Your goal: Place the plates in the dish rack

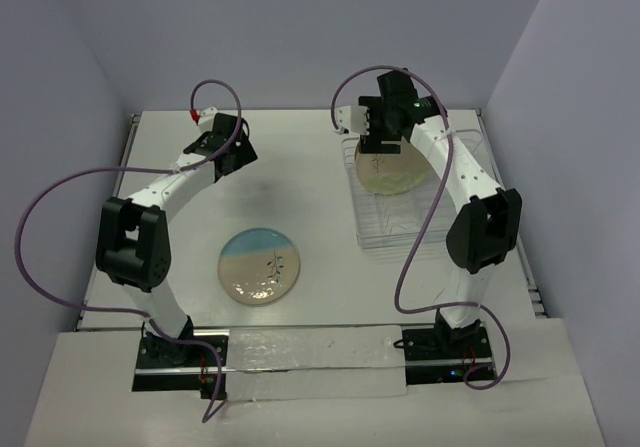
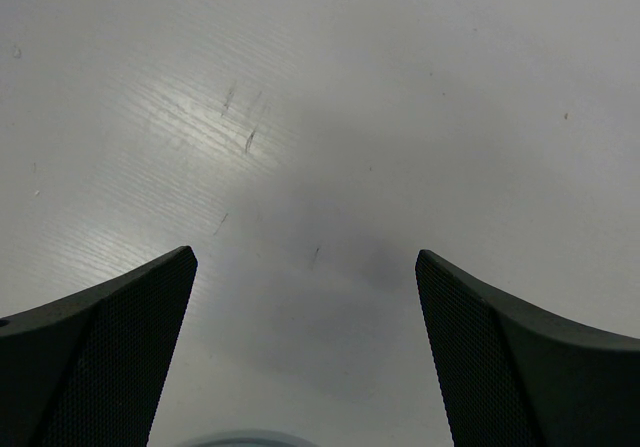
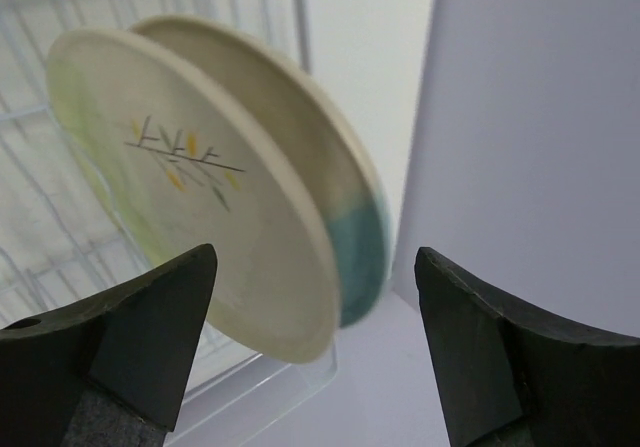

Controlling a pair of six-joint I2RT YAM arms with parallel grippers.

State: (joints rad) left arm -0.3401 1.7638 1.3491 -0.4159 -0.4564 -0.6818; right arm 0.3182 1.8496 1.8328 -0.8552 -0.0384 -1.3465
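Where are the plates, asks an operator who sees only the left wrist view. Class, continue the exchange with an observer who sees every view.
Observer: One blue-and-cream plate lies flat on the table, nearer its front edge than the left gripper.
Operator: And the others?
Observer: A cream plate and a blue-edged plate stand tilted on edge in the dish rack, on the right.
Operator: Is the right gripper holding them?
Observer: No. The right gripper has its fingers spread, with both plates just beyond the tips.
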